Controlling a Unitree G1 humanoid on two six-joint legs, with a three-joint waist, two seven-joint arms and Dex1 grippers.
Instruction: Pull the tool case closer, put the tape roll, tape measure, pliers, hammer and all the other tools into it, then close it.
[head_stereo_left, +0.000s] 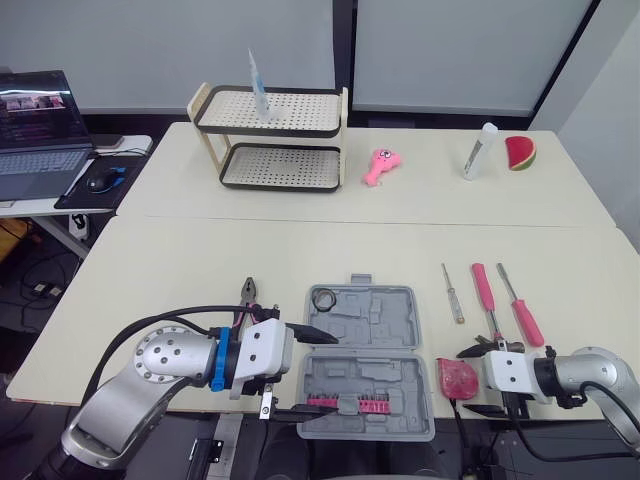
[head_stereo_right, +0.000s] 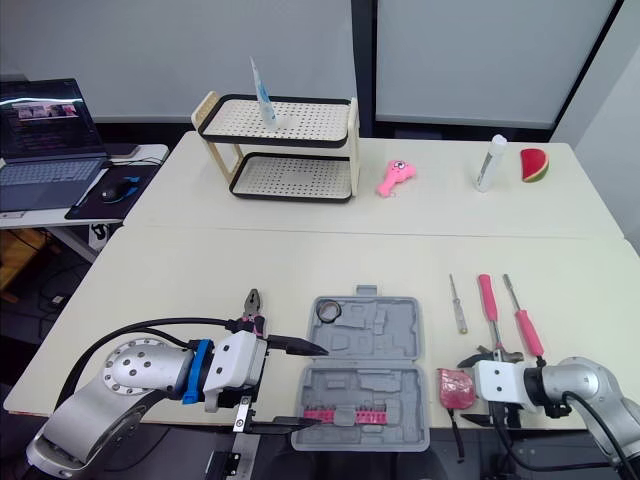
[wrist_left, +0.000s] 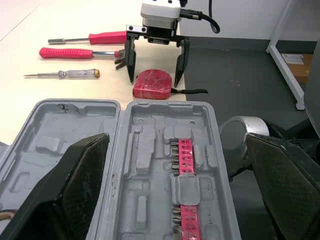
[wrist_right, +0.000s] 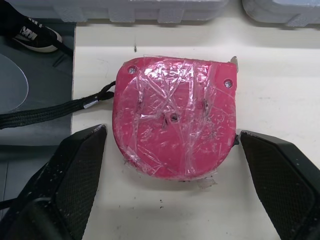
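The grey tool case (head_stereo_left: 365, 330) lies open at the table's front edge, with a small tape roll (head_stereo_left: 322, 298) in its far half and a pink bit strip (wrist_left: 182, 165) in its near half. My left gripper (head_stereo_left: 310, 372) is open, its fingers straddling the left side of the near half. Pliers (head_stereo_left: 247, 294) lie just beyond that arm, partly hidden by it. The pink tape measure (wrist_right: 175, 120) sits right of the case, between the spread fingers of my open right gripper (head_stereo_left: 472, 381). Behind it lie a thin screwdriver (head_stereo_left: 453, 292), a pink-handled hammer (head_stereo_left: 485, 292) and a pink screwdriver (head_stereo_left: 522, 312).
At the back stand a two-tier rack (head_stereo_left: 270, 140) holding a tube, a pink toy (head_stereo_left: 380, 165), a white bottle (head_stereo_left: 480, 150) and a watermelon-slice toy (head_stereo_left: 520, 152). A laptop (head_stereo_left: 35, 135) and mouse (head_stereo_left: 100, 182) sit on a side desk at the left.
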